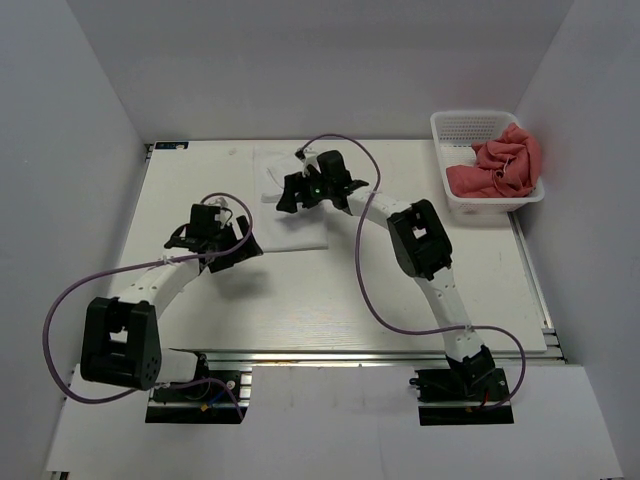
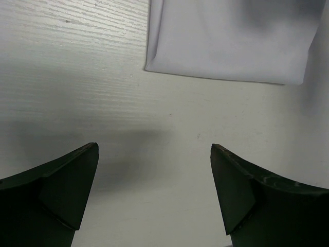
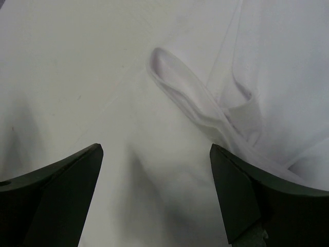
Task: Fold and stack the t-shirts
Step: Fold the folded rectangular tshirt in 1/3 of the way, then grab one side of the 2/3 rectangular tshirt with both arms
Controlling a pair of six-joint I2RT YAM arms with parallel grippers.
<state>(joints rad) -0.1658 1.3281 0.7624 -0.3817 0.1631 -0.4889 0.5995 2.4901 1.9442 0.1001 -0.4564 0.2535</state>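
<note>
Top external: my fixed view, high at the near side, facing down on the whole table. Left wrist: close, looking down at bare table and the white t-shirt edge. Right wrist: nearer yet, filled by that same shirt.

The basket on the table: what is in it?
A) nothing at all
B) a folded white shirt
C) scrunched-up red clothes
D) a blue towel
C: in the top view the white basket at the far right of the table holds red clothes, lying in a crumpled heap and not folded.
</note>
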